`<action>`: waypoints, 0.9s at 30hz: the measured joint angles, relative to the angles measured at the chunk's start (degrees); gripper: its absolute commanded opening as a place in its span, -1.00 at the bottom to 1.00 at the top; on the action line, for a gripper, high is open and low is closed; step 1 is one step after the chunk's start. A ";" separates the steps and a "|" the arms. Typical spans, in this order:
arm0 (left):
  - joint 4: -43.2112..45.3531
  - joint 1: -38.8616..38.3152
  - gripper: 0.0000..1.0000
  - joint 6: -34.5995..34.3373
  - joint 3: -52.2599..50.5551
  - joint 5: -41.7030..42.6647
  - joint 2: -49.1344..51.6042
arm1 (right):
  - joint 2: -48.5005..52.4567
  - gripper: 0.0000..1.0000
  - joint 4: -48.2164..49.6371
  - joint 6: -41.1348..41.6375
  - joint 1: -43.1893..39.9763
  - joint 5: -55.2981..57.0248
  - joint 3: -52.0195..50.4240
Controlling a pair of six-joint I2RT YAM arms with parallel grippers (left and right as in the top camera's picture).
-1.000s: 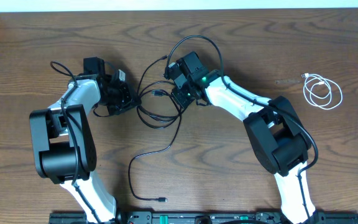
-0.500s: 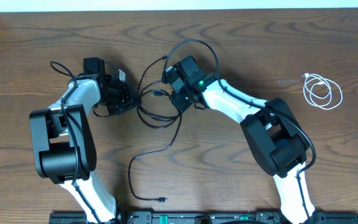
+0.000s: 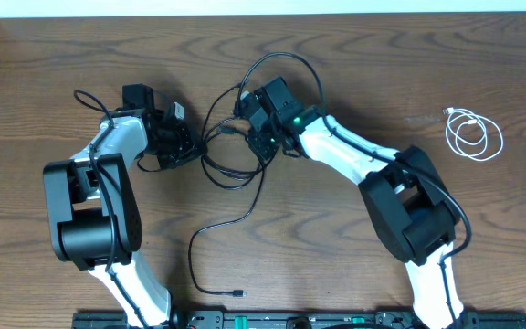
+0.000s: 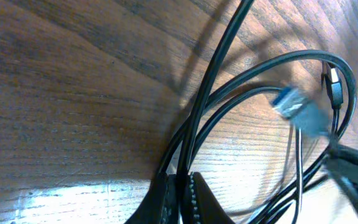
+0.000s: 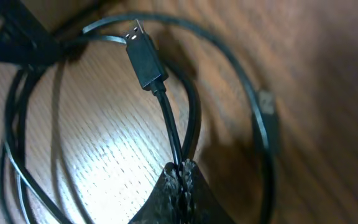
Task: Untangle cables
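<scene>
The left jaws were pressed together on the black cables point(image 4: 225, 62). The right jaws pinched one below its plug point(image 5: 143, 53). The white cable point(image 3: 471, 135) lay coiled far right.

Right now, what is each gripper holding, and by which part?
The left gripper pinches black cable strands where they bunch. The right gripper pinches a black cable a short way behind its USB plug.

Tangled cables point(image 3: 231, 157): on bench point(image 3: 382, 82), between left arm point(image 3: 121, 137) and right arm point(image 3: 336, 146).
Coiled cable point(image 3: 474, 135): far right, well apart.
</scene>
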 measured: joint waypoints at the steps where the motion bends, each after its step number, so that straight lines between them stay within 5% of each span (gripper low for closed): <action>1: 0.00 0.00 -0.85 0.00 0.00 0.00 0.00 | -0.24 -0.98 0.02 -0.04 0.00 0.44 0.00; 27: 0.00 0.00 -0.84 0.00 0.00 0.00 0.00 | -0.52 -0.87 -5.16 17.81 -3.26 14.45 0.00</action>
